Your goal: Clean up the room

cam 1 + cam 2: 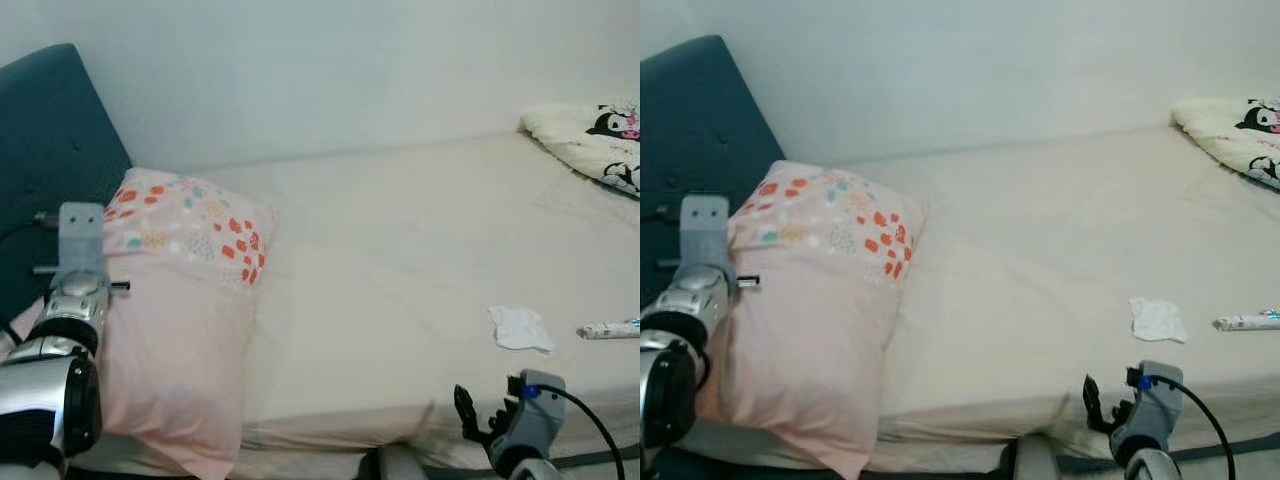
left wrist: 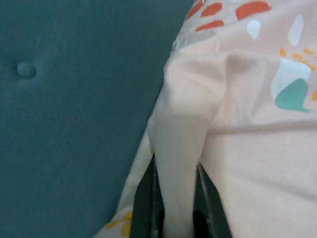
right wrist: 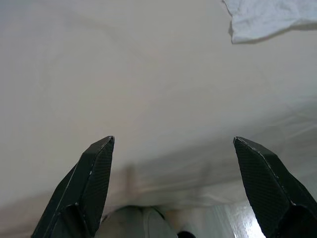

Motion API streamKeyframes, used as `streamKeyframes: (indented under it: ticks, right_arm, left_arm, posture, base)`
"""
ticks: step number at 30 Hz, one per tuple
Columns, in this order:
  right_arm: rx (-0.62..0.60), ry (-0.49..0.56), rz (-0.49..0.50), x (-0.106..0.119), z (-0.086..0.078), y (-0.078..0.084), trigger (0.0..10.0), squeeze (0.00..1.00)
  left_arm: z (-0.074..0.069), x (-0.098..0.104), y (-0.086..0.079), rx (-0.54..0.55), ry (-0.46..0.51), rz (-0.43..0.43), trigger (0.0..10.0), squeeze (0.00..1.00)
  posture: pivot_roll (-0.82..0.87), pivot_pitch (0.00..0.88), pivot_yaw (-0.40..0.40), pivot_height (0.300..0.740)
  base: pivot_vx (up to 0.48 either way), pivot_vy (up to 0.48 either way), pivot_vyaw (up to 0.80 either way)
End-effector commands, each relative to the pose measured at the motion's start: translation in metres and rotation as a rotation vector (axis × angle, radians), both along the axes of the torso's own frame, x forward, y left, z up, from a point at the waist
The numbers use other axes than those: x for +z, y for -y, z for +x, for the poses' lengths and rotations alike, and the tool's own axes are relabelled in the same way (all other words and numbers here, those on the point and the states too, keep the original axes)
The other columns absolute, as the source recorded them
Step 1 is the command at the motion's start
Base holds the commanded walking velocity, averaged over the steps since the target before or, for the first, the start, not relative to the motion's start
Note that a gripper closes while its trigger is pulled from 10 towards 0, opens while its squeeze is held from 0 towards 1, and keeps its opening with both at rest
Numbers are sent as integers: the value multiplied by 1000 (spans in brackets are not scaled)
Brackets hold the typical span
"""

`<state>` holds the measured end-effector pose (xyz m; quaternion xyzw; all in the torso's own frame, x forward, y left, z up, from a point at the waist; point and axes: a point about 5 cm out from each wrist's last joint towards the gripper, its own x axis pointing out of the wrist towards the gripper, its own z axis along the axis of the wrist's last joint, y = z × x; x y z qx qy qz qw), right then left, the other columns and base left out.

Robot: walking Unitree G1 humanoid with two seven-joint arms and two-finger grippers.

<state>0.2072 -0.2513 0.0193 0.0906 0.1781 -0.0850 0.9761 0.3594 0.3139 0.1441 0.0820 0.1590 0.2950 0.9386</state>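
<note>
A cream bed (image 1: 400, 260) meets a teal headboard (image 1: 50, 150); left gripper (image 2: 173, 198) pinches the pillow (image 1: 190, 330), right gripper (image 3: 173, 163) gapes wide.

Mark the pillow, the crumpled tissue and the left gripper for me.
pillow (image 1: 190, 330), left eye view, plain pink middle.
crumpled tissue (image 1: 520, 328), left eye view, its centre.
left gripper (image 2: 174, 198), left wrist view, pinched pillow fabric between the fingertips.

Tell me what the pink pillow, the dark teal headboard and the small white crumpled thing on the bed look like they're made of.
Pink patterned pillow: soft matte woven fabric, bunching where the left hand pinches it. Dark teal headboard: padded upholstery, probably fabric; a tufted button shows. Small white crumpled piece: likely tissue or thin cloth, thin and wrinkled.
</note>
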Motion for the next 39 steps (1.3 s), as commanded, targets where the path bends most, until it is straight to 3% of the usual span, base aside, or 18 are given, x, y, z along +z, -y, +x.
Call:
streamKeyframes:
  ticks: [1, 3, 10, 21, 23, 24, 27, 28, 29, 32, 34, 35, 39]
  right_arm:
    - [16, -5, 16, 0, -1, -7, 10000, 0]
    - [22, -11, 17, 0, -4, -9, 10000, 0]
    - [27, -18, 19, 1, -5, -10, 10000, 0]
    - [52, 6, 37, 4, 13, -17, 10000, 0]
    - [67, 20, 40, 7, 19, -19, 10000, 0]
    - [93, 49, 56, 10, 26, -23, 10000, 0]
    - [101, 66, 51, 11, 30, -24, 10000, 0]
    - [112, 72, 43, 13, 32, -25, 10000, 0]
    - [129, 82, 44, 14, 35, -27, 10000, 0]
    - [189, 86, 43, 14, 46, -35, 10000, 0]
    - [192, 83, 43, 13, 48, -36, 10000, 0]
    - [180, 68, 48, 11, 55, -38, 10000, 0]
    - [166, 29, 30, 7, 59, -38, 10000, 0]
  left_arm:
    - [-4, -8, -1, 47, 8, -27, 10000, 1000]
    - [-10, -20, 0, 92, -8, -65, 10000, 1000]
    - [-7, -23, 9, 58, 2, -75, 10000, 1000]
    - [-12, -26, 5, 70, -9, 51, 10000, 1000]
    - [-13, -34, 14, 24, -20, 56, 10000, 1000]
    - [-13, -49, 32, -72, -44, 40, 10000, 1000]
    - [-13, -54, 40, -111, -54, 32, 10000, 1000]
    - [-14, -60, 46, -142, -63, 29, 10000, 608]
    - [-16, -69, 56, -185, -79, 18, 10000, 0]
    - [-34, -103, 78, -250, -150, -43, 10000, 0]
    - [-39, -110, 80, -252, -169, -52, 10000, 0]
    - [-54, -129, 84, -239, -218, -93, 10000, 0]
    - [-66, -142, 86, -219, -249, -148, 10000, 0]
  posture:
    - [-255, 79, 111, 616]
    - [-257, 82, 109, 616]
    - [-247, 78, 104, 616]
    - [-206, 17, 109, 616]
    - [-192, 0, 106, 616]
    - [-176, 0, 102, 616]
    - [-169, 0, 100, 616]
    - [-165, 0, 99, 616]
    - [-149, 0, 95, 616]
    - [-119, 0, 91, 616]
    - [-119, 0, 91, 616]
    - [-103, 0, 89, 616]
    - [-100, 0, 87, 616]
  base:
    - [0, 0, 0]
    - [0, 0, 0]
    - [0, 0, 0]
    - [0, 0, 0]
    - [0, 0, 0]
    - [0, 0, 0]
    - [0, 0, 0]
    - [0, 0, 0]
    - [0, 0, 738]
    - [0, 0, 738]
    - [0, 0, 738]
    - [0, 0, 425]
    - [0, 0, 106]
